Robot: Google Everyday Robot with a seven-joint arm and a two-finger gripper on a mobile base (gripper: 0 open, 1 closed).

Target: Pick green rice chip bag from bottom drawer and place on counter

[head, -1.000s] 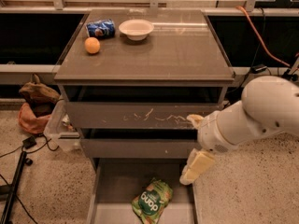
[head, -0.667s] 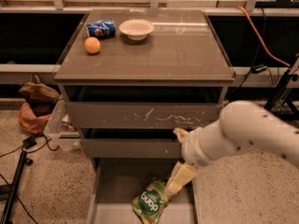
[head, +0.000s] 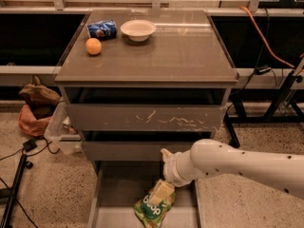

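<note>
Bottom drawer (head: 111, 194) holds green rice chip bag (head: 151, 212) under the hand (head: 161, 192).

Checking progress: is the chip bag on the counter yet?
No, the green rice chip bag lies in the bottom drawer, with the gripper over it.

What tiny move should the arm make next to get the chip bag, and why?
Probably ease the claw a little lower onto the bag: it hangs at the bag's top edge, and the bag lies flat in the open drawer, not yet lifted.
</note>
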